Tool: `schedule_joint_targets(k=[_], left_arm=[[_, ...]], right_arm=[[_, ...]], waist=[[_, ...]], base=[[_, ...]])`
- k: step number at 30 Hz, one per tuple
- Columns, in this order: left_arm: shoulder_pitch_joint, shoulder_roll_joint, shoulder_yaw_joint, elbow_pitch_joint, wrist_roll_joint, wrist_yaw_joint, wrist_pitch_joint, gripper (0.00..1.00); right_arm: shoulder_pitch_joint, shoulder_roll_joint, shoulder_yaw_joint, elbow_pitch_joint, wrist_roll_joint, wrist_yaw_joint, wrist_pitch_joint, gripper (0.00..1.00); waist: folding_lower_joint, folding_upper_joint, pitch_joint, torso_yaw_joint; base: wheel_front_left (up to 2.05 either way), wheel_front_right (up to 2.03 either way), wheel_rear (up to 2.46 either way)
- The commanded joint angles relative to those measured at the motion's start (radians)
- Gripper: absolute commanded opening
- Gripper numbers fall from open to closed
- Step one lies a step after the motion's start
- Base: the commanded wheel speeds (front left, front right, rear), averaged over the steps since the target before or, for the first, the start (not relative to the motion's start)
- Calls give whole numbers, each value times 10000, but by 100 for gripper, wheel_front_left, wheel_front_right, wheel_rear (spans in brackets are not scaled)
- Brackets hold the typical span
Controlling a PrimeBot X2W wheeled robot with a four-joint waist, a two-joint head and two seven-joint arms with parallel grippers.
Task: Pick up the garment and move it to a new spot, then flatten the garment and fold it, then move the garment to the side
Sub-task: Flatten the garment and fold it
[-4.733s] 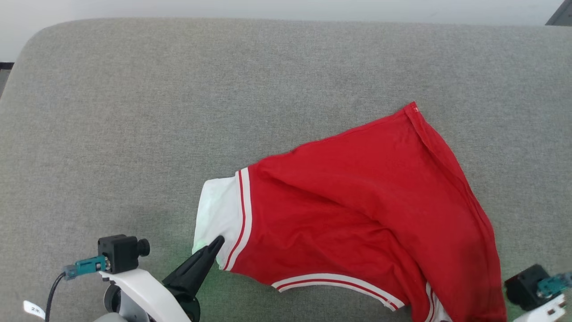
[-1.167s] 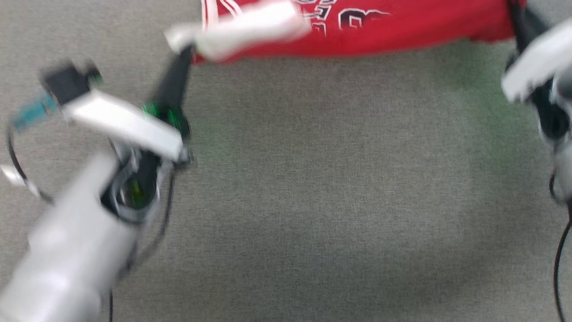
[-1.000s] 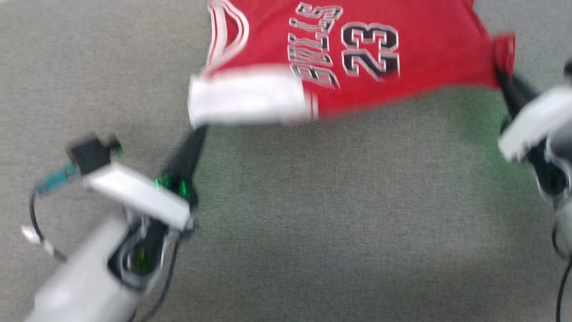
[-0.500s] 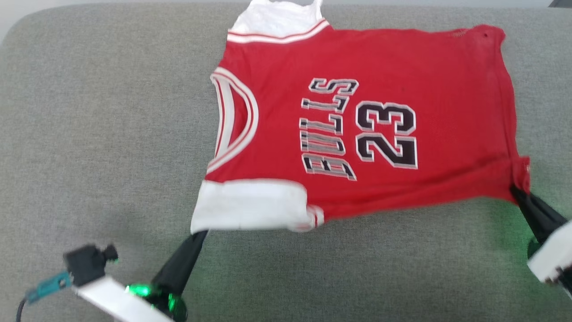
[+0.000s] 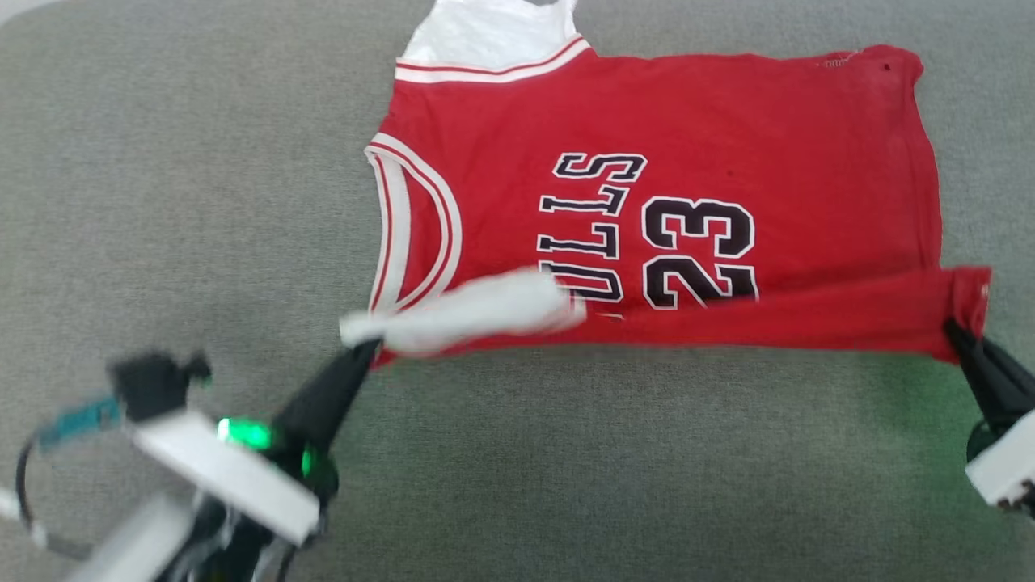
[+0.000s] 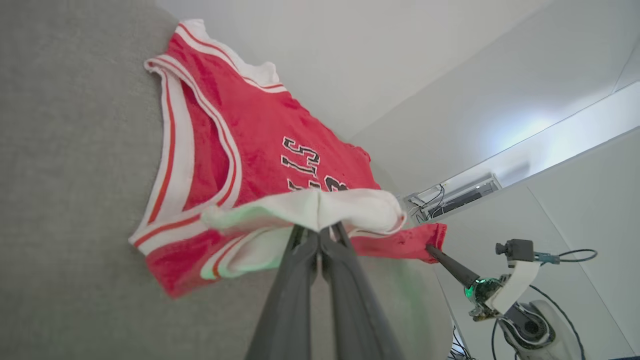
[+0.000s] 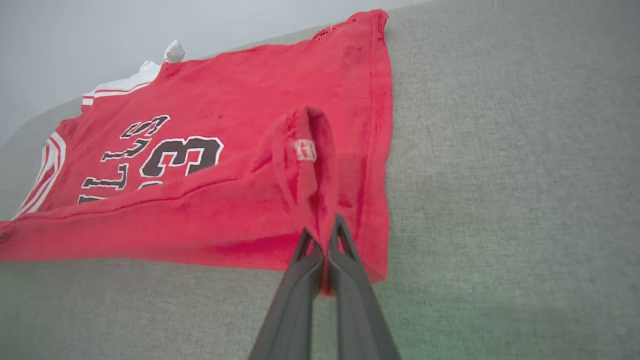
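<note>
Nearest, low in the head view: left forearm (image 5: 137,541) smeared by motion, reaching up over the grey padded surface (image 5: 566,469); at its end, left gripper (image 5: 364,352) with fingers pressed together, pinching the white shoulder panel (image 5: 477,311); off to the right, right gripper (image 5: 956,331) with fingers likewise closed tight, pinching the bunched red hem corner (image 5: 966,291). Held this way by its near long edge: the garment (image 5: 663,137), a red sleeveless jersey, with the rest lying flat farther out on the surface.

Half a second back: spread fully open, near edge down toward the robot, all of the print showing; now that edge lifted and carried away from the robot, draped over the lower part of the lettering (image 5: 590,202) and the foot of the number (image 5: 699,250). Reads as flattening finished and the first fold under way, near half going over far half; judged roughly midway through the task, with the fold not yet laid down and the move aside not begun.

Hard to make out: white panel blurred in the head view, sharper in the left wrist view; right gripper's body cut by the right edge; far white strap (image 5: 493,32) cut by the top edge; lowest letters covered; cannot tell how many layers sit between either pair of fingers.
</note>
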Motion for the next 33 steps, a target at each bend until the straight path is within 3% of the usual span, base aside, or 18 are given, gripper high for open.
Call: schedule_joint_targets(k=[1,14,29,30,31,32,33], left_arm=[[-279,-74,54,79,-102,21,68,0],[-3865,-1119,-478,3546,-202,9,1394,0],[-5233,-1309,-1562,6102,113,9,1380,0],[-5287,-1309,-1669,6175,143,9,1342,12],[-5340,-1305,-1734,6188,130,12,1296,35],[-5433,-1257,-1828,6131,200,12,1275,50],[-5520,-1201,-1925,6017,262,12,1229,84]], right_arm=[[-133,50,-15,-12,-38,-3,11,0],[-2335,248,410,1853,-162,-3,-128,0],[-3537,94,1581,3684,-69,-3,-1112,0],[-3548,88,1674,3772,-83,-3,-1185,0],[-3555,53,1808,3827,-129,-3,-1216,0],[-3536,34,1894,3872,-145,-3,-1273,18],[-3516,17,1951,3884,-144,-3,-1362,47]], waist=[[0,0,41,-37],[0,0,780,-519],[0,0,1262,-732],[0,0,1238,-739],[0,0,1206,-742],[0,0,1167,-742],[0,0,1116,-734]], base=[[0,0,0],[0,0,0],[0,0,0],[0,0,0],[0,0,0],[0,0,0],[0,0,0]])
